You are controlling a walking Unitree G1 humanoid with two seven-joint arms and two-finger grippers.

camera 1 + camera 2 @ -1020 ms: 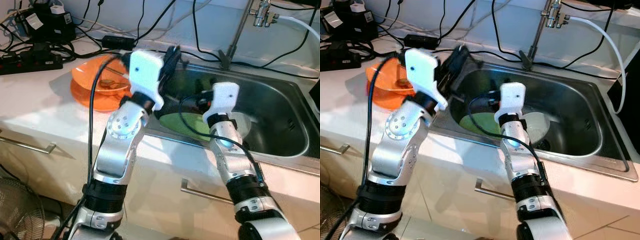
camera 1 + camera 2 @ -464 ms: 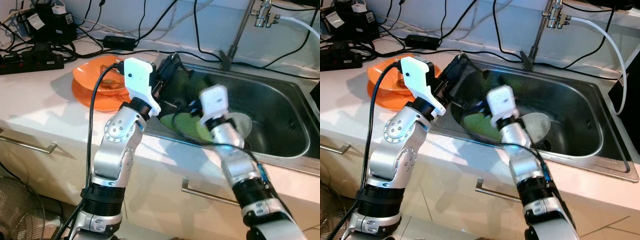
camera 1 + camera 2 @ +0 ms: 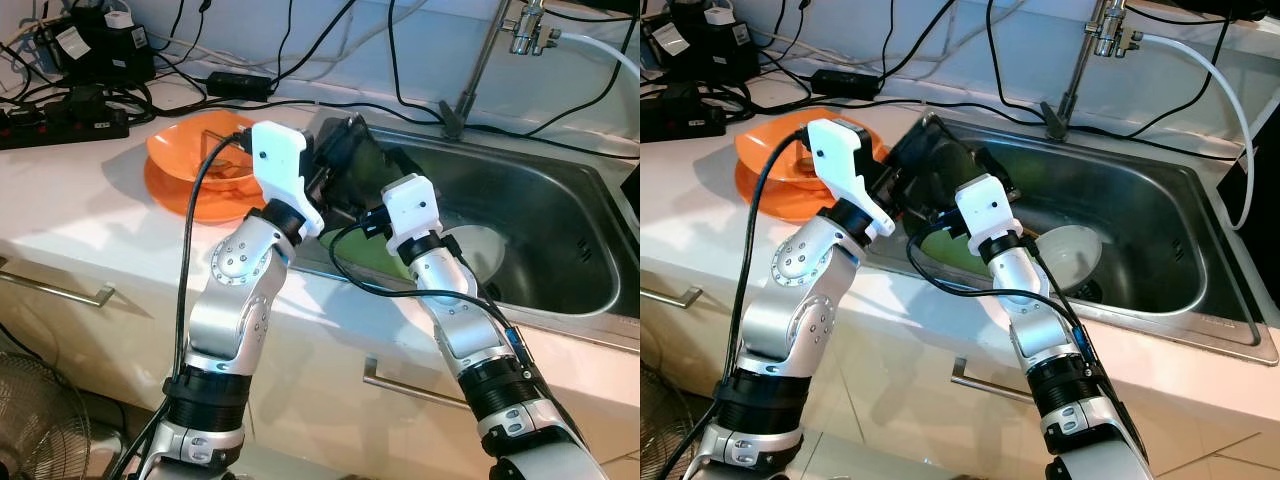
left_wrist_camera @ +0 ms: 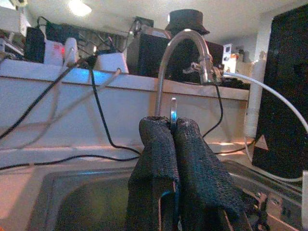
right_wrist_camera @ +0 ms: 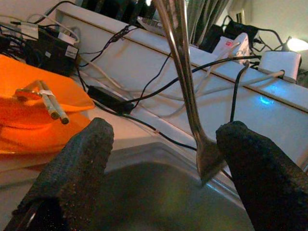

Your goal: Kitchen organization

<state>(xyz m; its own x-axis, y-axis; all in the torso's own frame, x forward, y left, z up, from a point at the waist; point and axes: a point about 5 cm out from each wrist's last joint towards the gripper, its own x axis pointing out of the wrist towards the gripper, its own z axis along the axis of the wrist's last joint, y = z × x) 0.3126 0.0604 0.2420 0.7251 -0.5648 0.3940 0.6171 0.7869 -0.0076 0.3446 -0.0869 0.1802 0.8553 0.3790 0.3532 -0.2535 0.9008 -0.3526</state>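
The left gripper [image 4: 174, 139] holds a metal utensil [image 5: 185, 86], apparently a fork, jaws closed on its handle, over the sink's [image 3: 560, 230] left end; the right gripper [image 5: 163, 159] brackets its head with jaws open. This appears to be a handover. Close the right jaws squarely on the utensil before releasing the left, then carry it toward the orange plates [image 3: 185, 185] on the worktop [image 3: 70, 200].
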